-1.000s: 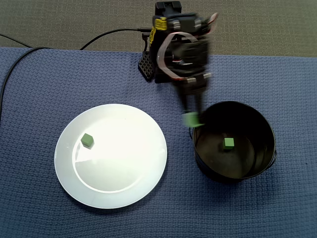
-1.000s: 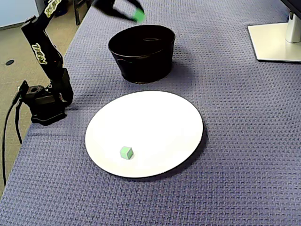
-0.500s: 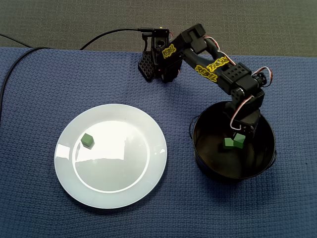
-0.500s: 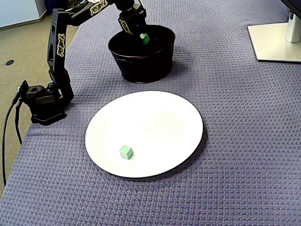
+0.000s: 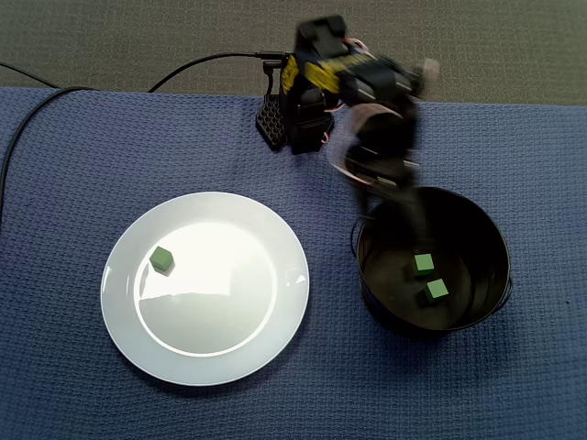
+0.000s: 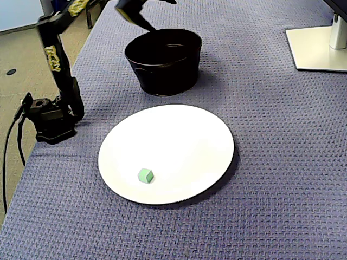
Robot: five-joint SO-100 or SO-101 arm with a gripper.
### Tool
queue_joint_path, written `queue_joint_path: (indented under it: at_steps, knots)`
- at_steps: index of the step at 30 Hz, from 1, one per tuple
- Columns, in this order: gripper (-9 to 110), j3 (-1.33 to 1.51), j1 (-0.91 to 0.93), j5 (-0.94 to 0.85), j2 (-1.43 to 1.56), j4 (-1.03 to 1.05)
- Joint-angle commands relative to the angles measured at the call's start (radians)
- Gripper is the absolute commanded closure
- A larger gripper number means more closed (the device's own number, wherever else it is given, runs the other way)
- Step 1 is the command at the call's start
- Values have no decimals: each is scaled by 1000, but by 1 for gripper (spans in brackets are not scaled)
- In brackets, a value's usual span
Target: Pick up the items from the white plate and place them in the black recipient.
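Observation:
A white plate (image 5: 220,302) (image 6: 173,146) lies on the blue cloth with one green cube (image 5: 162,260) (image 6: 145,175) on it. The black bucket (image 5: 360,249) (image 6: 162,70) stands beside the plate; in one fixed view two green cubes (image 5: 424,265) (image 5: 437,291) lie on its floor. My gripper (image 5: 396,197) (image 6: 162,15) is blurred by motion. It hangs above the bucket's rim on the arm's side, clear of the cubes. Its jaws look spread and nothing is between them.
The arm's base (image 5: 292,119) (image 6: 51,116) is clamped at the cloth's edge, with a black cable (image 5: 202,62) running off from it. A white stand foot (image 6: 320,46) sits at the far right corner. Bare cloth surrounds plate and bucket.
The gripper carried a green cube over the bucket, lowered it inside and let it go. It has since risen out empty. The bucket now holds two cubes.

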Motion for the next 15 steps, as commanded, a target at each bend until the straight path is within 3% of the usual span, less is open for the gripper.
queue_joint_path:
  at_steps: [1,6,15]
  knots:
    - [63,135,383,12,187,-26]
    - [64,287,681,86,146,-138]
    - [66,321,813,288,-140,-229]
